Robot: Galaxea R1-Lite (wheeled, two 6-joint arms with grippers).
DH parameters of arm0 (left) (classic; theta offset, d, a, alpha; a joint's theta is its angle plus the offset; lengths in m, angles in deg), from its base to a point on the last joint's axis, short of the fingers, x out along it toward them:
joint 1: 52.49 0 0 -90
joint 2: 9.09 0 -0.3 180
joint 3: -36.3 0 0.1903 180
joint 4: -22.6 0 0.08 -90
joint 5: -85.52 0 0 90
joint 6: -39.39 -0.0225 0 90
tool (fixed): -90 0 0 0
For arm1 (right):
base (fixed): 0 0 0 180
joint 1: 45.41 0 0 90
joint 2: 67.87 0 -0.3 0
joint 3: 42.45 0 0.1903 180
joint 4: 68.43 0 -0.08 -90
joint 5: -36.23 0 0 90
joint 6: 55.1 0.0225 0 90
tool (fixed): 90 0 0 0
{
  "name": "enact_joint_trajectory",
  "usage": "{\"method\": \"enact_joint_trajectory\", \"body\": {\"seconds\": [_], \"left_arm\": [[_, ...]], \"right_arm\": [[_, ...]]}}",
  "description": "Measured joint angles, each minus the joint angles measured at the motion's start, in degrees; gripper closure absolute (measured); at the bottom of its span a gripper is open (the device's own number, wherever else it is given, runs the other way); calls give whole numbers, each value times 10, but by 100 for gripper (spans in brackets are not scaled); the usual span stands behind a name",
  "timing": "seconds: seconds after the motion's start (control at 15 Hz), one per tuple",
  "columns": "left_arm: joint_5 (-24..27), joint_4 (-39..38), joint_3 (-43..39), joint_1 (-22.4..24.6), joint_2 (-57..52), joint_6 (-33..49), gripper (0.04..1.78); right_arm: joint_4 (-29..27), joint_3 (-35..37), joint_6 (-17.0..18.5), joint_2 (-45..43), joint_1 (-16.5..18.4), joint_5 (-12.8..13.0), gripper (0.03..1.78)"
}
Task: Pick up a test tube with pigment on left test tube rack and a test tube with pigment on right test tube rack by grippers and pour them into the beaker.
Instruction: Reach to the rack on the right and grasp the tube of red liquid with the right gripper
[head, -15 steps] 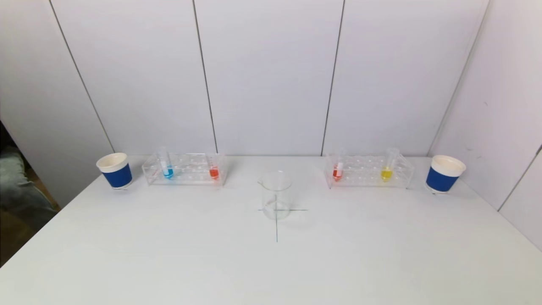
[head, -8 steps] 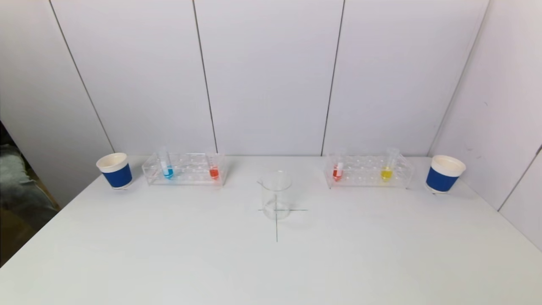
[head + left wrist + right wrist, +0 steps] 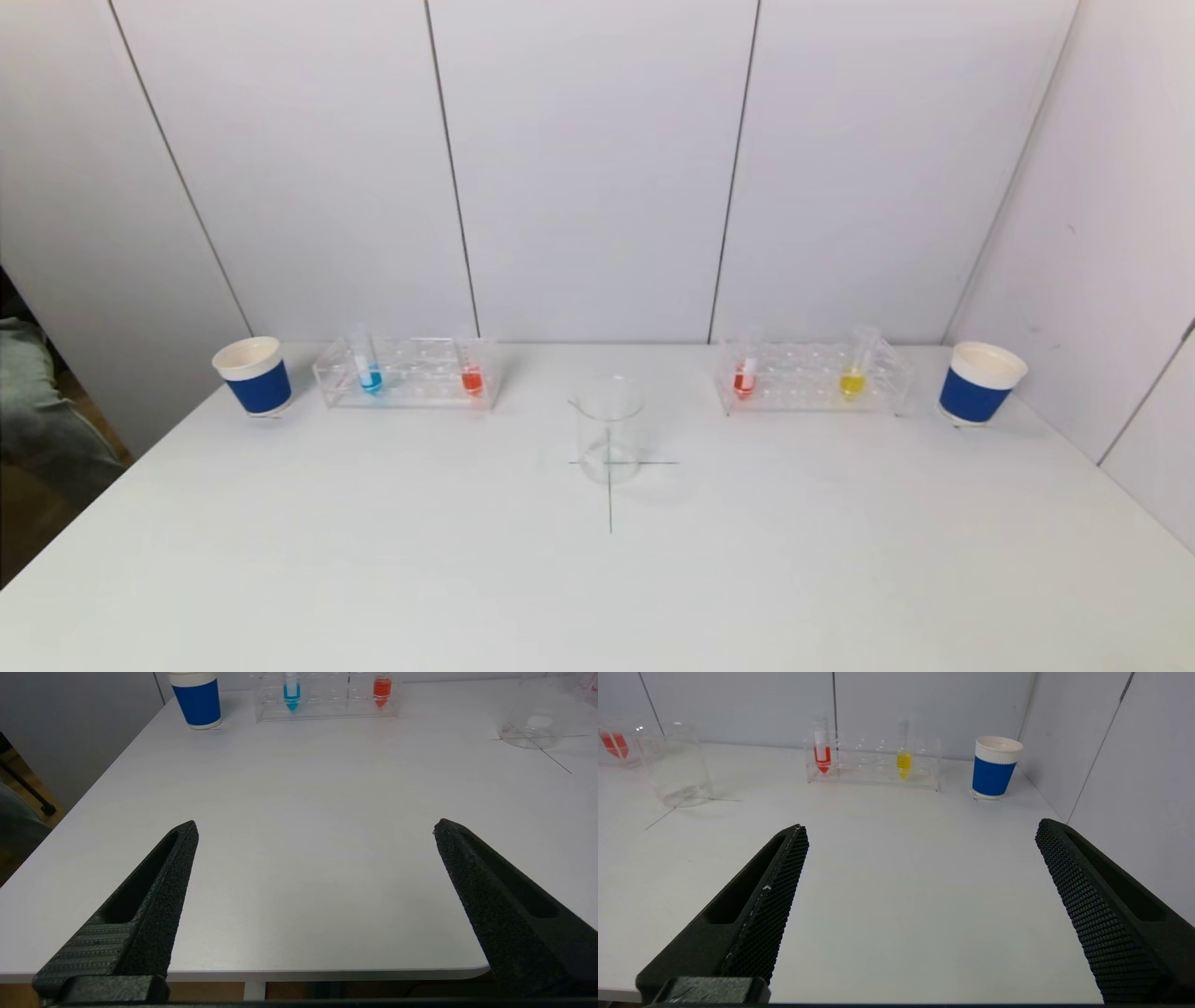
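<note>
The clear left rack [image 3: 406,371] holds a blue-pigment tube [image 3: 367,370] and an orange-red tube [image 3: 471,373]. The clear right rack [image 3: 810,376] holds a red tube [image 3: 744,373] and a yellow tube [image 3: 853,375]. The empty glass beaker [image 3: 609,429] stands between them on a pencilled cross. Neither arm shows in the head view. My left gripper [image 3: 315,828] is open and empty at the table's near edge, far from the left rack [image 3: 327,700]. My right gripper [image 3: 922,833] is open and empty over the near table, far from the right rack [image 3: 873,763].
A blue-and-white paper cup [image 3: 252,375] stands left of the left rack and another [image 3: 978,383] right of the right rack. White wall panels close the back and right. The table's left edge [image 3: 70,812] drops to the floor.
</note>
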Motion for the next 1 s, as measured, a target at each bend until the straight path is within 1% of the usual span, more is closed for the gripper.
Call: {"method": "enact_joint_trajectory", "body": {"seconds": [0.07, 0.2, 0.33, 0.47, 0.67, 0.87, 1.0], "left_arm": [[0, 0, 0, 0, 0, 0, 6], [0, 0, 0, 0, 0, 0, 6], [0, 0, 0, 0, 0, 0, 6], [0, 0, 0, 0, 0, 0, 6], [0, 0, 0, 0, 0, 0, 6], [0, 0, 0, 0, 0, 0, 6], [0, 0, 0, 0, 0, 0, 6]], "right_arm": [[-8, -16, 0, 0, 0, -3, 4], [-45, -56, 0, 1, 0, -9, 4], [-98, -111, 0, 6, 0, -28, 4], [-119, -158, 0, 27, 0, -49, 4], [-116, -226, 0, 87, -7, -66, 4], [-109, -278, 0, 164, -13, -94, 4], [-77, -296, 3, 223, -15, -108, 4]]}}
